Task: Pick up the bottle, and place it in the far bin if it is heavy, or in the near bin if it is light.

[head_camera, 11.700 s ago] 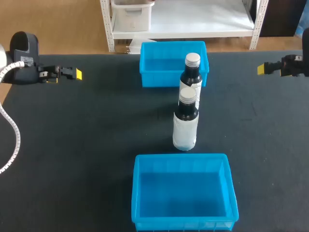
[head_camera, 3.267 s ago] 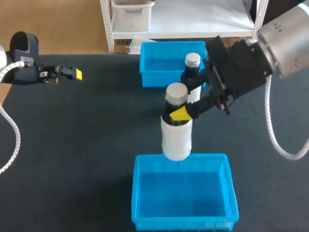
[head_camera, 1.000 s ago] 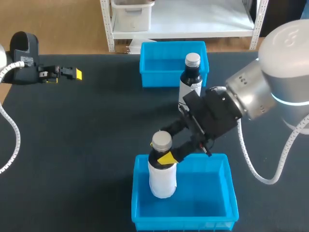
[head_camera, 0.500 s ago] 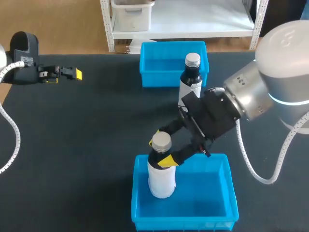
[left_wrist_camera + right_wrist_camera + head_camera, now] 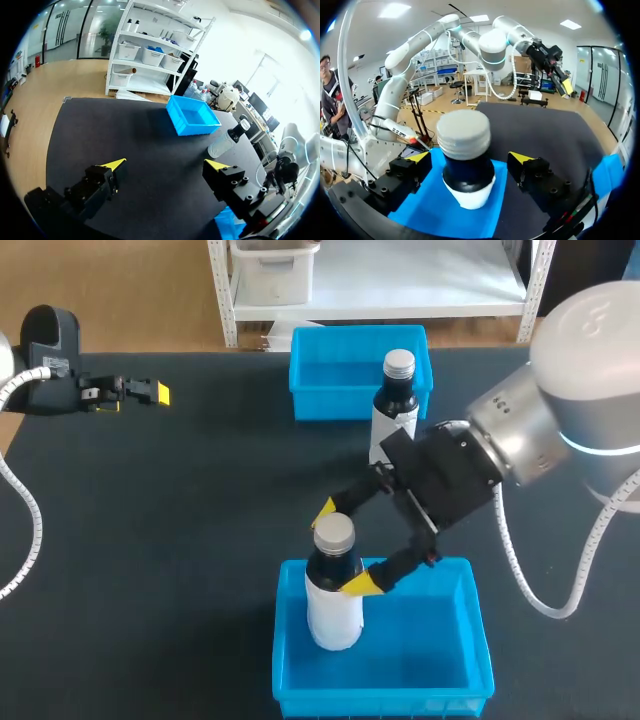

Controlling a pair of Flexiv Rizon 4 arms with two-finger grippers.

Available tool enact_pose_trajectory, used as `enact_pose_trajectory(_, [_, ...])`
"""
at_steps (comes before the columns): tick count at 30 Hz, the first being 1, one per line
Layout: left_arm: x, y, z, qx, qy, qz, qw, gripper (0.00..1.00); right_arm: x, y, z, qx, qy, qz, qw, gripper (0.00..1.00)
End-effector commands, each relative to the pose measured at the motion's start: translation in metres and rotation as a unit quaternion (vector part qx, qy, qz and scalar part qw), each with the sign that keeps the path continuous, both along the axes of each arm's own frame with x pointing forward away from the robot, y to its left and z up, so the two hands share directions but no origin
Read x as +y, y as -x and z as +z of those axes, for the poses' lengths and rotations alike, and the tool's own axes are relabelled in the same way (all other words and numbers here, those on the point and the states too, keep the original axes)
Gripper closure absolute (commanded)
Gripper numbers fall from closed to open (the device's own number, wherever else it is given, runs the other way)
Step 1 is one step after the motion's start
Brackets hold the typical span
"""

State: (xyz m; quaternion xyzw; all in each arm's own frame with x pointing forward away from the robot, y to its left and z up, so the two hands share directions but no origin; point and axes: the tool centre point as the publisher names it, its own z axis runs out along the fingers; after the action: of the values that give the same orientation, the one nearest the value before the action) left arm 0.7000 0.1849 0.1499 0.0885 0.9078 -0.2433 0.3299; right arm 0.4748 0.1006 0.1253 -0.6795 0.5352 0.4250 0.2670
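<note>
The right gripper (image 5: 342,546) (image 5: 471,157) is holding its yellow-tipped fingers spread apart, one on each side of the dark, grey-capped bottle (image 5: 334,602) (image 5: 465,150), with a gap showing at both in the right wrist view. That white-labelled bottle is standing upright in the left part of the near blue plastic bin (image 5: 425,642). A second dark bottle (image 5: 393,405) is standing on the black table (image 5: 200,540), just in front of the far blue plastic bin (image 5: 335,380) (image 5: 194,116). The left gripper (image 5: 155,393) (image 5: 165,165) is hanging with its fingers spread over the table's far left, well apart from all of these.

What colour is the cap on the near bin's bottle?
Grey cap, best seen in the right wrist view.
</note>
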Motion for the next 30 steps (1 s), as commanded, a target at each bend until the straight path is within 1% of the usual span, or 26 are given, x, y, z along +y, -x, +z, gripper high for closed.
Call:
enact_pose_trajectory(1, [0.0, 0.0, 0.0, 0.0, 0.0, 0.0, 1.0, 0.0, -0.021, -0.005, 0.003, -0.001, 0.012, -0.017, 1.0, 0.0])
enact_pose_trajectory(6, [0.0, 0.0, 0.0, 0.0, 0.0, 0.0, 1.0, 0.0, -0.056, -0.023, 0.007, -0.001, 0.027, -0.057, 0.998, 0.0])
enact_pose_trajectory(9, [0.0, 0.0, 0.0, 0.0, 0.0, 0.0, 1.0, 0.0, -0.079, -0.038, 0.012, 0.0, 0.032, -0.083, 0.996, 0.0])
enact_pose_trajectory(14, [0.0, 0.0, 0.0, 0.0, 0.0, 0.0, 1.0, 0.0, -0.114, -0.079, 0.02, -0.01, 0.044, -0.129, 0.991, 0.0])
enact_pose_trajectory(19, [0.0, 0.0, 0.0, 0.0, 0.0, 0.0, 1.0, 0.0, -0.142, -0.122, 0.027, -0.017, 0.044, -0.153, 0.987, 0.0])
enact_pose_trajectory(25, [0.0, 0.0, 0.0, 0.0, 0.0, 0.0, 1.0, 0.0, -0.162, -0.17, 0.03, -0.023, 0.04, -0.162, 0.986, 0.0])
enact_pose_trajectory(30, [0.0, 0.0, 0.0, 0.0, 0.0, 0.0, 1.0, 0.0, -0.171, -0.205, 0.029, -0.025, 0.031, -0.161, 0.986, 0.0])
